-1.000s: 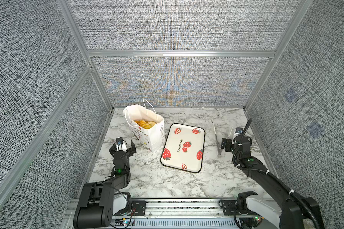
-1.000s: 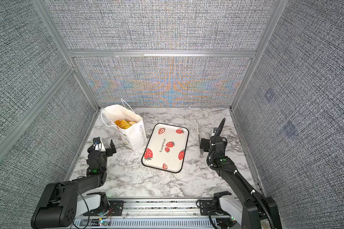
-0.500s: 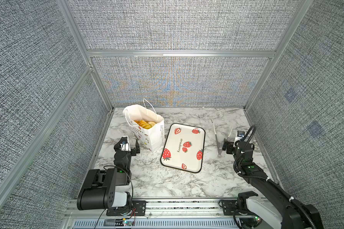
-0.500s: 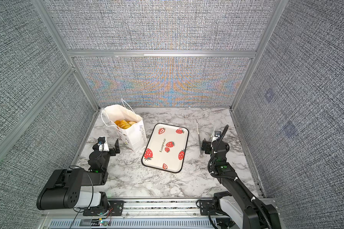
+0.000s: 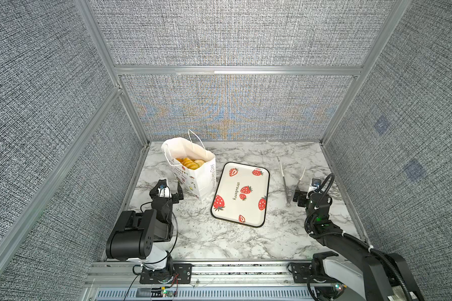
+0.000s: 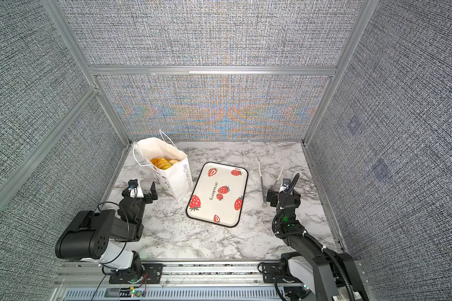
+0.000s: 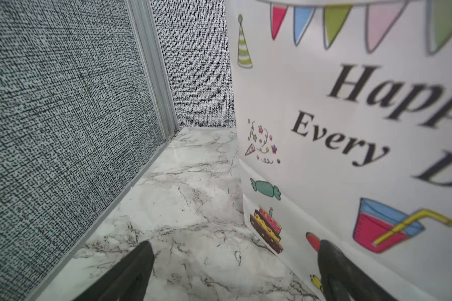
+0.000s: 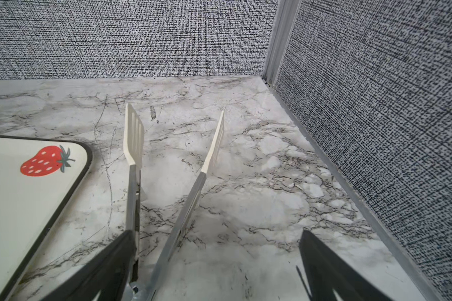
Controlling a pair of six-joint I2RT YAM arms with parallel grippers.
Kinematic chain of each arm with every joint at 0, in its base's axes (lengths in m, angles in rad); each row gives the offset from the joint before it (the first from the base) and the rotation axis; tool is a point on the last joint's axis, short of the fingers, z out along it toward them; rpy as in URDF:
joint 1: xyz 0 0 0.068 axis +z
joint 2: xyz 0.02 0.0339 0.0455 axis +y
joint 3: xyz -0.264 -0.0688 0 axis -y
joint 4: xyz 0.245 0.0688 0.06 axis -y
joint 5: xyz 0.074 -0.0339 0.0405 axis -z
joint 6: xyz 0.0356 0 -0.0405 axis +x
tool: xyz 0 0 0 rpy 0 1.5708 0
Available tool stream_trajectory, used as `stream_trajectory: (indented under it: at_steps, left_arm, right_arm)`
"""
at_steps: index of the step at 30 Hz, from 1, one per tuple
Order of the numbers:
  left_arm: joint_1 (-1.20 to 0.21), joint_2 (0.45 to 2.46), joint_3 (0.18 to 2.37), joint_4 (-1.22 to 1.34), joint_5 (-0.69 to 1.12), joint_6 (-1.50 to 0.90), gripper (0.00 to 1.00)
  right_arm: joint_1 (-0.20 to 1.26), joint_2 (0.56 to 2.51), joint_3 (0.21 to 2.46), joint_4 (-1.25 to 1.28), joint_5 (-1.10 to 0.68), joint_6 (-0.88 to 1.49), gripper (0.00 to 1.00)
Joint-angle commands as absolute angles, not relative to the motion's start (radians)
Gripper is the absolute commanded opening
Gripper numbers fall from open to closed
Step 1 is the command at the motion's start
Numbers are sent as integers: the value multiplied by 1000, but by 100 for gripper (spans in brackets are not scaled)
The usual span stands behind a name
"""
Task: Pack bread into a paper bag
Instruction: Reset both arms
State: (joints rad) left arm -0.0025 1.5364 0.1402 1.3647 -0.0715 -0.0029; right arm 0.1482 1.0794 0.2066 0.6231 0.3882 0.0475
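Marbled white surface [image 5: 219,242] carries everything. Black left gripper [image 7: 234,247], jaws apart and empty, sits just beside the tall white printed paper bag [image 5: 197,182] holding the golden-orange bread [image 5: 189,162]. I'd back it away straight, sparing the paper. White strawberry-print tray [image 5: 253,187] lies bare. Steel white-tipped tongs [image 8: 134,192] lie below the spread jaws of the black right gripper [image 8: 217,235], which should lift clear. Grey woven walls [image 5: 232,34] close round.

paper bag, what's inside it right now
Through the open top of the paper bag, both top views show golden-orange bread piled inside. Its walls and the top pieces hide whatever lies lower.
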Motion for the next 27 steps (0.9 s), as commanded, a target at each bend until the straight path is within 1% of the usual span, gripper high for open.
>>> stream_trajectory:
  at_steps: [1, 13, 27]
  left_arm:
    - [-1, 1540, 144, 1407, -61, 11, 99]
    - [-2, 1540, 144, 1407, -61, 11, 99]
    - [-1, 1540, 144, 1406, -62, 11, 99]
  right_arm:
    - [144, 1112, 203, 722, 403, 33, 98]
    - [133, 1200, 195, 856, 356, 3, 97]
    - [106, 1308, 205, 1009, 362, -18, 97]
